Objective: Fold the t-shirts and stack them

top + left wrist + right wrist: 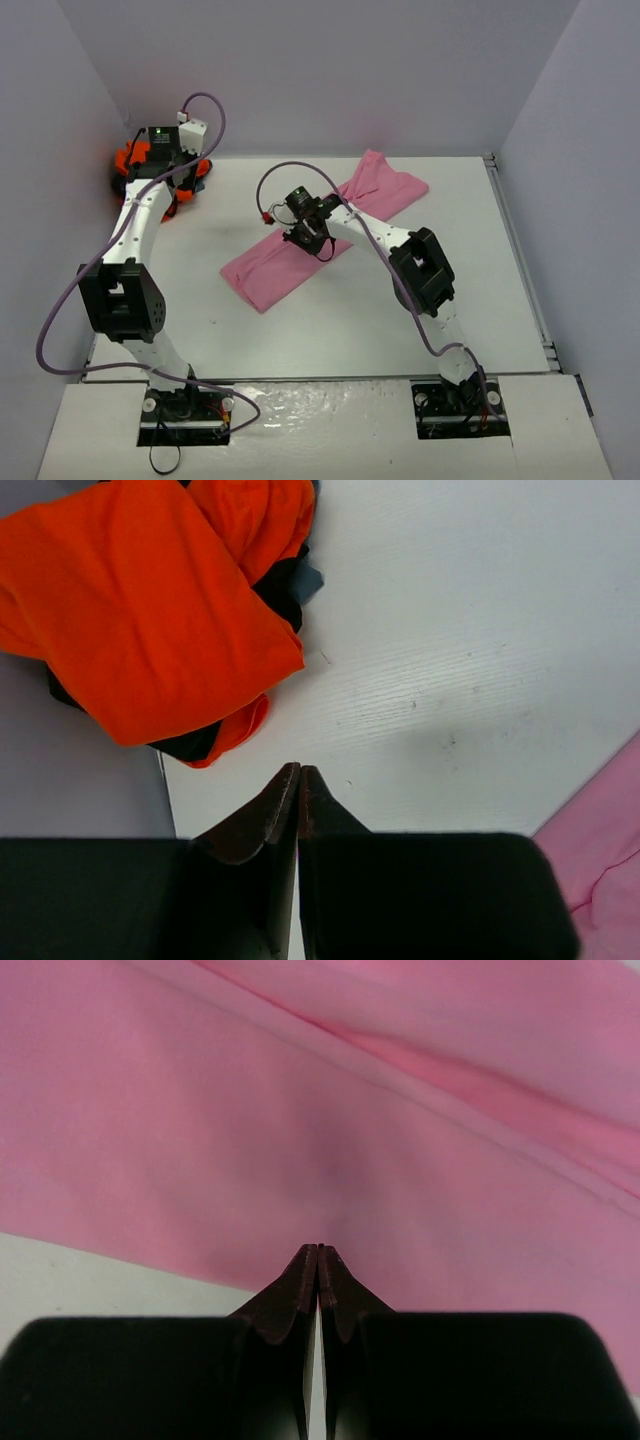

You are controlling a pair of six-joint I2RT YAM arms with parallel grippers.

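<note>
The pink t-shirt (270, 268) lies as a long diagonal band on the table, its far end (385, 188) spread wider. It fills the right wrist view (400, 1110). My right gripper (305, 240) is shut, with its tips (318, 1250) low over the band's middle near its edge and no cloth seen between them. The orange t-shirt (128, 158) is bunched in the back left corner on the dark one (283, 588). My left gripper (180, 192) is shut and empty (298, 770), over bare table beside the orange shirt (150, 610).
The white table (450, 290) is walled on the left, back and right. The left wall (80, 770) runs close beside the orange pile. A corner of the pink shirt (600, 880) shows at the lower right of the left wrist view.
</note>
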